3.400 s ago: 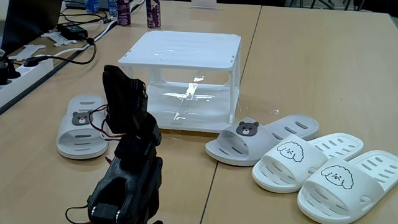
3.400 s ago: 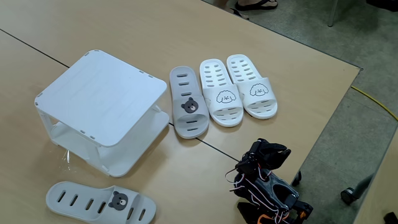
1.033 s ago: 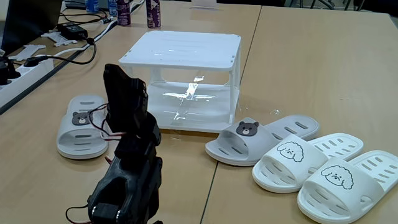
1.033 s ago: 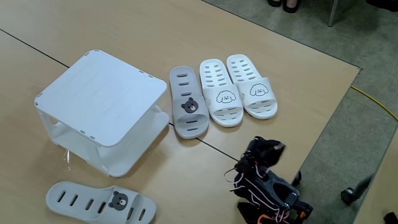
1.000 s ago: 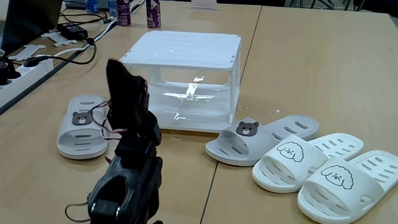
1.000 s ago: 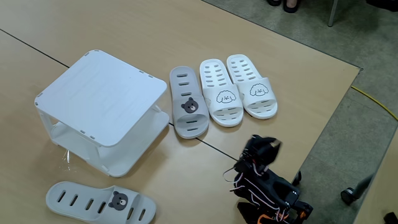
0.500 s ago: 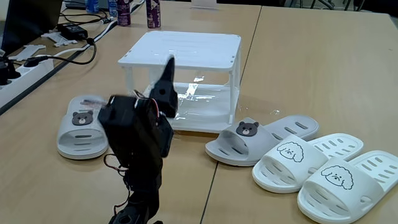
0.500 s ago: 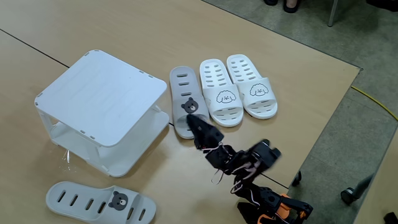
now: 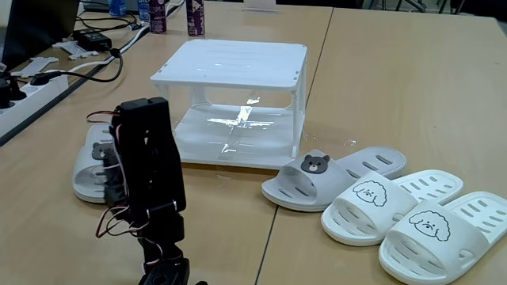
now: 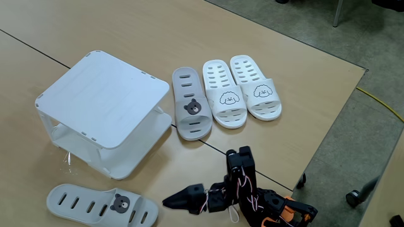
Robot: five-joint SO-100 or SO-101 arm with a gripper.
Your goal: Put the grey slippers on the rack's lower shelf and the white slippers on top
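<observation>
We see our arm (image 9: 146, 170) built of matte black blocky segments, boxy like stacked motor housings. Thin red, white and black wires (image 10: 238, 189) loop loosely along the joints. At 5 o'clock in a fixed view, an orange part (image 10: 285, 214) shows at the base. Our black jaws taper to a pointed tip.
</observation>
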